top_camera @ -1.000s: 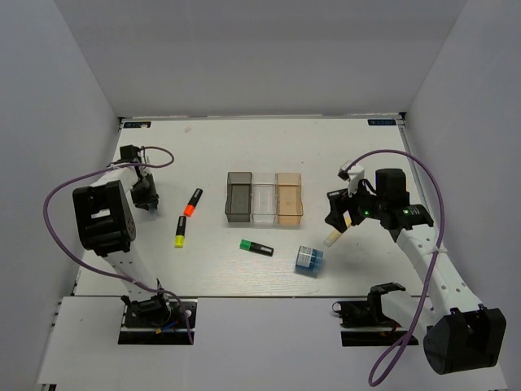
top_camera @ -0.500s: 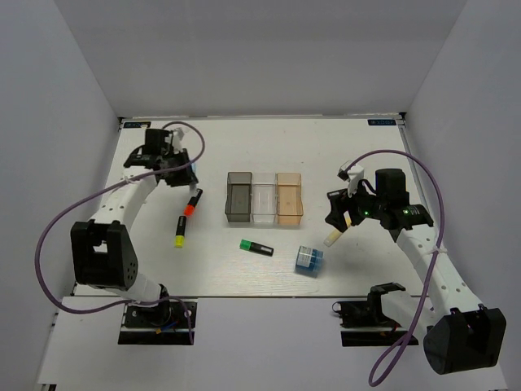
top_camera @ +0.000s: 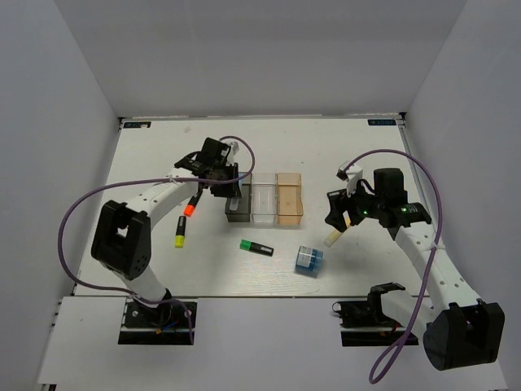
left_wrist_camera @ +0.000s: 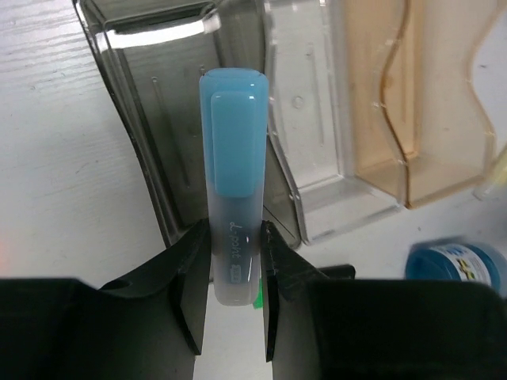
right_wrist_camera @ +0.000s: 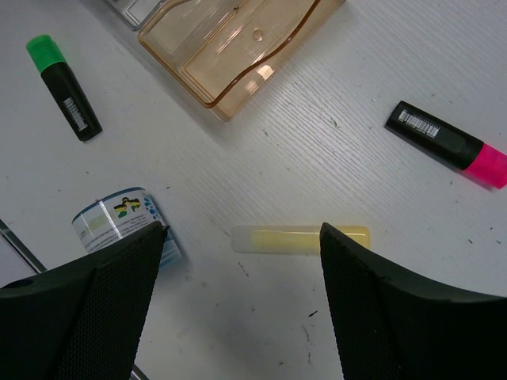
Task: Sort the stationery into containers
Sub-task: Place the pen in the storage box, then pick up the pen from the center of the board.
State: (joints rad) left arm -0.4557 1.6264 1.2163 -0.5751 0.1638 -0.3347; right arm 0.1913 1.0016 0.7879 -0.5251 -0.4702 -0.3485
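My left hand [left_wrist_camera: 235, 247] is clamped on the light blue stick [left_wrist_camera: 235, 119], which hangs over the smoky grey bin [left_wrist_camera: 150, 36], the nine-o'clock end of the row. To drop it cleanly I'd line the stick up with the bin's long axis, lower it inside the walls, then part the fingers. My right hand [right_wrist_camera: 242, 237] stands wide apart over the pale yellow stick [right_wrist_camera: 299, 237], which lies on the tabletop [right_wrist_camera: 356, 119] at four o'clock from the amber bin [right_wrist_camera: 230, 39].

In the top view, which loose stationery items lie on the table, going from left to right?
yellow-capped marker → orange-capped marker → green-capped marker → blue block → pale yellow stick
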